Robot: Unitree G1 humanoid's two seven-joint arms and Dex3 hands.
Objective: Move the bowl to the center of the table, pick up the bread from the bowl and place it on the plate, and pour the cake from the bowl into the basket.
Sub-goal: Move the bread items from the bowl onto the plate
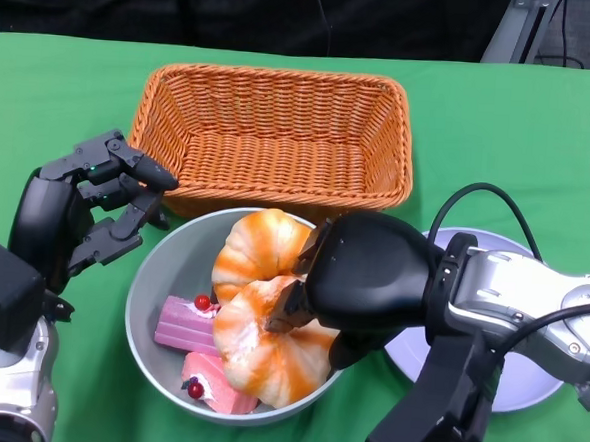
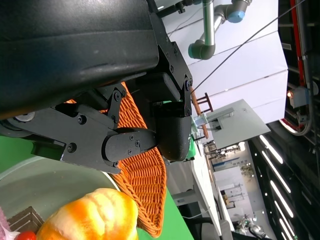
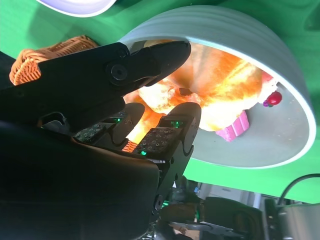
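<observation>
A grey bowl stands mid-table in front of the basket. It holds two orange-and-white breads and pink cake slices with red cherries. My right hand reaches over the bowl's right rim and grips the nearer bread; the right wrist view shows that bread between the thumb and fingers of the right hand. The other bread lies behind it. My left hand hovers by the bowl's left rim, fingers closed, holding nothing. A white plate lies to the right, half hidden by my right forearm.
The wicker basket stands right behind the bowl, with nothing in it. Green cloth covers the whole table. In the left wrist view the basket shows just past the left hand.
</observation>
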